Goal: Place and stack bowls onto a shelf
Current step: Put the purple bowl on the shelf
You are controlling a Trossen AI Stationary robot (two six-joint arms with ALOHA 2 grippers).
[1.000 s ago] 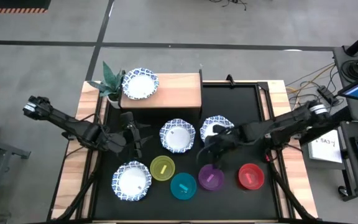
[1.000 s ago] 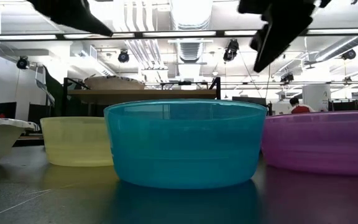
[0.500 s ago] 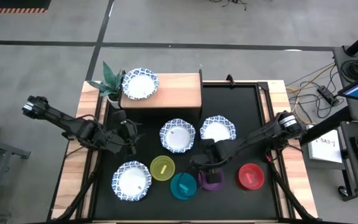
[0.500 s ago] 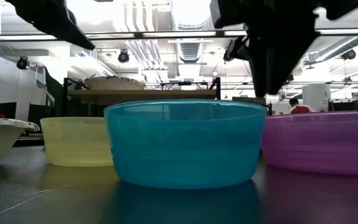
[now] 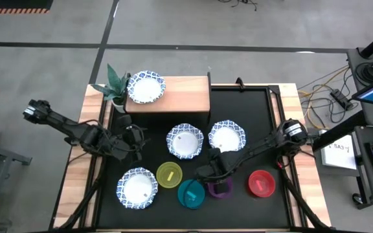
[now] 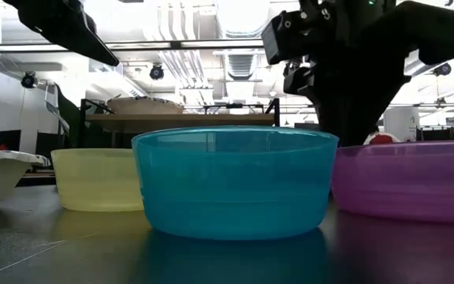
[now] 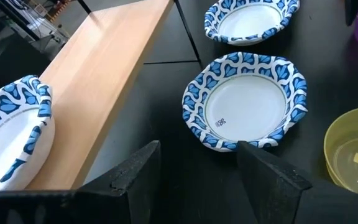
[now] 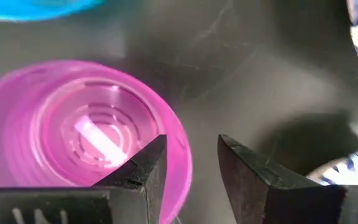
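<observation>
Nearest the front edge of the desk we see the teal bowl, smooth translucent plastic with straight walls, set between the yellow-green bowl and the purple bowl. The right end effector hangs over the purple bowl's rim, its two dark fingers a little apart, one over the inside of the wall and one outside it; they straddle the rim and we cannot tell whether they touch it. The red bowl sits toward the right edge with bare black mat around it. A white bowl with a blue wavy rim lies near the front-left corner.

Farther back, two more patterned bowls sit side by side mid-desk, close together. The left end effector hovers beside them toward the left edge, fingers spread wide and holding nothing.

At the rear, the light-wood shelf carries one patterned bowl at its left end; the remaining plank is bare. A small green plant stands at the shelf's left corner.
</observation>
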